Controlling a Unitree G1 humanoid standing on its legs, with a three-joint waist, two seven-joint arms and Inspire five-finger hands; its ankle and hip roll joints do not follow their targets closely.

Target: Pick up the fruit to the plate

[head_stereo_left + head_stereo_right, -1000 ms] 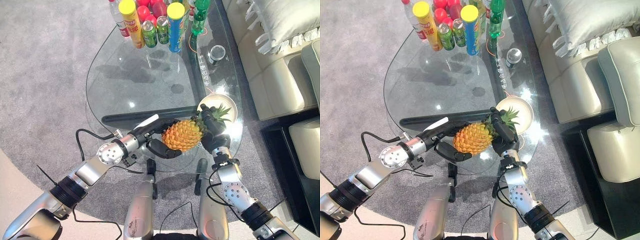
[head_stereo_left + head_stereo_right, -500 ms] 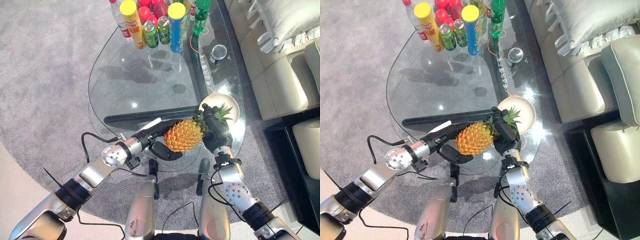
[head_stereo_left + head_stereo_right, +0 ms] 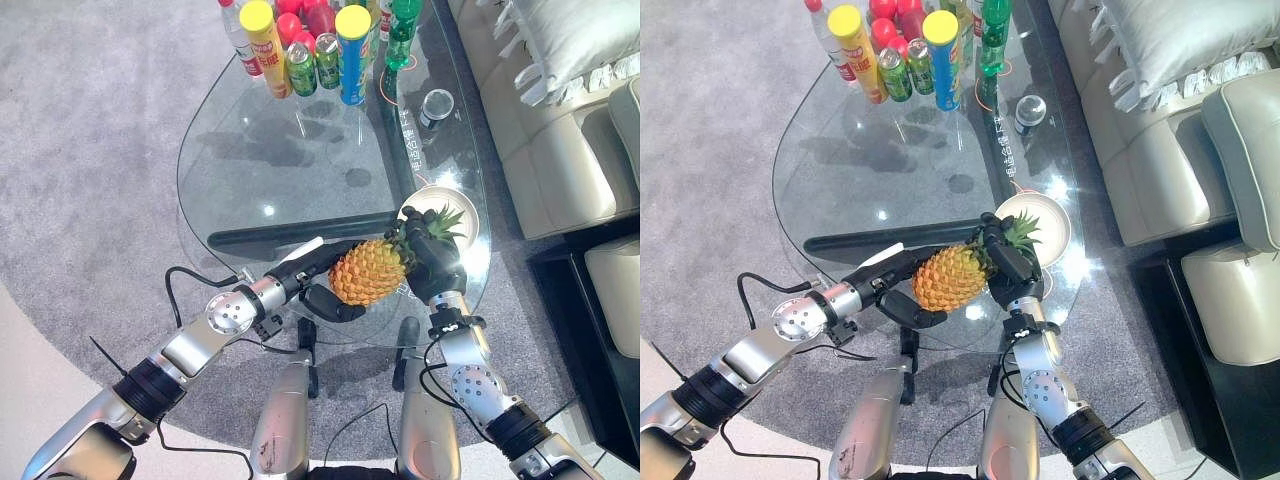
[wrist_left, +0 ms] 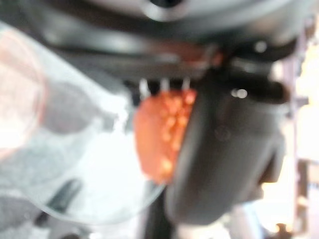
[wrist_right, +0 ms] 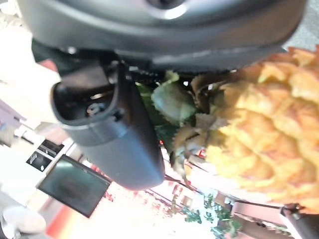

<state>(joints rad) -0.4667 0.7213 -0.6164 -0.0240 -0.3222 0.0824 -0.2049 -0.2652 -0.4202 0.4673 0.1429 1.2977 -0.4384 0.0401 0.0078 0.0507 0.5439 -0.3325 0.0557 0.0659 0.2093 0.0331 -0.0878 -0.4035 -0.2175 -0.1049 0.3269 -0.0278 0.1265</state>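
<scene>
The left robot hand point(image 3: 318, 283) curls around the pineapple point(image 3: 368, 272) body, while the right robot hand point(image 3: 432, 268) grips its leafy crown, holding it just beside the plate point(image 3: 466, 207) over the glass worktop point(image 3: 300, 160).

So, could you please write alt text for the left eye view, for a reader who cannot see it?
Both robot hands, the left hand and the right hand, hold a pineapple between them over the near end of a glass table, its leafy crown beside a white plate. Bottles and cans stand at the far end.
</scene>
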